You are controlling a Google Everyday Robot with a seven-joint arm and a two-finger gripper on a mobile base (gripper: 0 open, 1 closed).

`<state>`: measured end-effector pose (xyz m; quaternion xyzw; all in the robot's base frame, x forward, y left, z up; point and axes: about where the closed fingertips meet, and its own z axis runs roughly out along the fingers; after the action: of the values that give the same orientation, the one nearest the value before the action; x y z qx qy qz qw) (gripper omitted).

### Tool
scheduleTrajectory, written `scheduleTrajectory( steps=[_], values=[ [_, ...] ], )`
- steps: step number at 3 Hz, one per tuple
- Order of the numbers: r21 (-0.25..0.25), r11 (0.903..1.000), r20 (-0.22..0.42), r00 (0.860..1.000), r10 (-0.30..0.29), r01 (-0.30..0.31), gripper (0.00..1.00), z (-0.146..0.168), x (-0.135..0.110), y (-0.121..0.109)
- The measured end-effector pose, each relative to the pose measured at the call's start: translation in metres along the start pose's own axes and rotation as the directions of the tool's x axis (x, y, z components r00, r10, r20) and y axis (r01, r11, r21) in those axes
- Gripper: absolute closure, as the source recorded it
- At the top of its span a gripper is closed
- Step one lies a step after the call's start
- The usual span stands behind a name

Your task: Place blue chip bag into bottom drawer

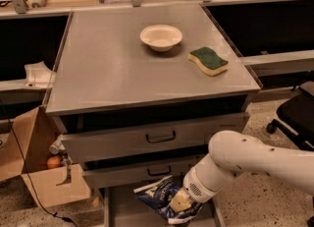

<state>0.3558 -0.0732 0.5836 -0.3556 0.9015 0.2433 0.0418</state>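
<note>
I see my claw (177,202) low before the bench (113,73), clamped on the blue chip bag (156,195). The bag hangs over the open bottom drawer (122,213), its long axis slanting down rightward. A bowl (161,37) and a sponge (208,60) sit on top, above a speckled floor (245,206).

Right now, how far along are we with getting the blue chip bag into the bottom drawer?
Done: the bottom drawer is pulled open, and the blue chip bag is down at drawer level. In hand: the gripper is closed on the bag, holding it over the open drawer. Left: lower it, release and withdraw. I cannot tell whether the bag already touches the drawer floor.
</note>
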Motion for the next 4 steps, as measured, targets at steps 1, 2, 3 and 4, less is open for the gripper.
scheduleTrajectory(
  steps=[1,2,3,4],
  values=[
    [-0.005,1.0000,0.007,1.000,0.007,-0.007,1.00,0.002,0.002,0.000],
    [-0.019,0.9997,0.003,1.000,0.016,-0.016,1.00,0.023,0.002,-0.006],
    [-0.025,0.9993,-0.005,1.000,0.028,-0.028,1.00,0.052,0.003,-0.018],
    [-0.042,0.9969,-0.037,0.997,0.064,-0.066,1.00,0.082,0.008,-0.029]
  ],
)
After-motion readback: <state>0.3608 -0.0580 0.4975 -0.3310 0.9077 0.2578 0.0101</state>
